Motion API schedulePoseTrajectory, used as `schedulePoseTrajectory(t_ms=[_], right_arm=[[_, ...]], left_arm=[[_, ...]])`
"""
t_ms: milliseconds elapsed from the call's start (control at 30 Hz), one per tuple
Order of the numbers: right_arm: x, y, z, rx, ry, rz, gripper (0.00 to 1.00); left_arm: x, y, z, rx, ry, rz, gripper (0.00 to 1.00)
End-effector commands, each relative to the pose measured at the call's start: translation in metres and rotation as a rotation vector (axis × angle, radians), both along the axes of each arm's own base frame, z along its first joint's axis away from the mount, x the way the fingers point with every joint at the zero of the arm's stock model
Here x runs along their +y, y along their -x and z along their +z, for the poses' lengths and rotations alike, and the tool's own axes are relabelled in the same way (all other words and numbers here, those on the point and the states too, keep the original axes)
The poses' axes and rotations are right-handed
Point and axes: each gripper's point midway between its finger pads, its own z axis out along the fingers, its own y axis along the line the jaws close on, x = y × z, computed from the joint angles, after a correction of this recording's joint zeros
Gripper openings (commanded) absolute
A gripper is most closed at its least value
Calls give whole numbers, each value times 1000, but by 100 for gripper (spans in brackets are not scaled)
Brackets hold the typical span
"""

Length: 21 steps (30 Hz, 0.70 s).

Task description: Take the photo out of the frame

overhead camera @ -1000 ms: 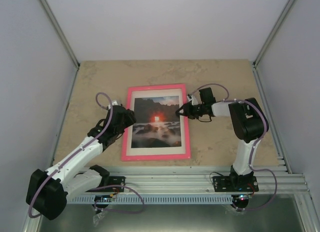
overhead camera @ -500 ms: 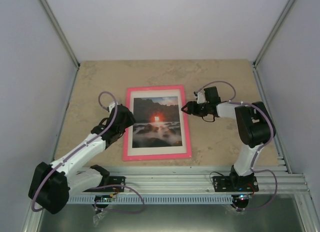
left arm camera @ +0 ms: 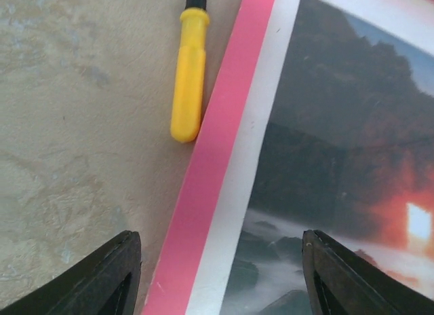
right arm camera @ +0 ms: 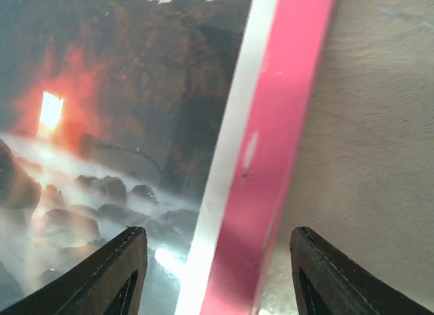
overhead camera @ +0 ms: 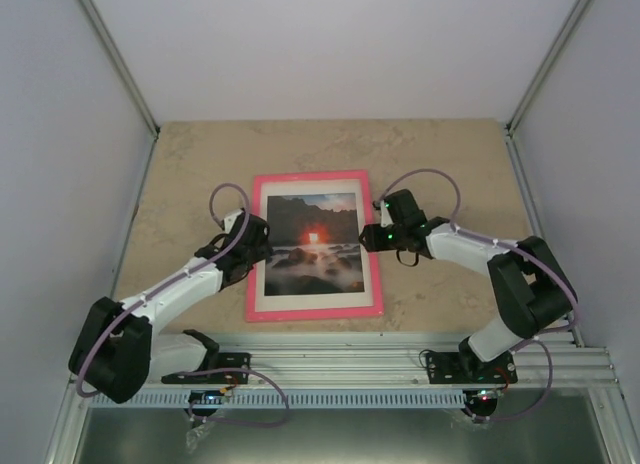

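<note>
Top external view: the frame (overhead camera: 310, 175) lies flat at the middle of the surface (overhead camera: 450, 164), face up. The photo (overhead camera: 312, 246) sits inside it, ringed by a white mat border (overhead camera: 312, 304). The left fingers (overhead camera: 258, 246) are placed at the photo's 9 o'clock, over the frame's left rail. The right fingers (overhead camera: 368, 236) are placed at 3 o'clock, over the right rail.

Left wrist view: the fingers are seen spread apart, one over the bare surface and one over the print, with the pink rail running between them. Nothing is pinched. A yellow-handled tool (left arm camera: 188, 70) lies at 11 o'clock, just beside the rail's outer edge.

Right wrist view: these fingers are likewise spread, straddling the opposite rail, with nothing held. Whether the tips touch the frame cannot be told.

The task is judged to be at its start. The photo is still seated in the frame, no edge is lifted and no backing is exposed. Taking hold of the frame, opening it and drawing the print out all remain to be done.
</note>
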Motion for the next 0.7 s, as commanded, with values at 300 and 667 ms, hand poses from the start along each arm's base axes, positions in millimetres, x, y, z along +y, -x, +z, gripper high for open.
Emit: schedulePoseTrajectory(t_ms=[300,667], right_arm=[[-11,16,-23,-60,335,-99,50],[-6,14,-23,-75,331,-103,39]], left_arm=[[2,6,-27,99,-70,-31,69],[1,5,-46,157,-106,-49,61]])
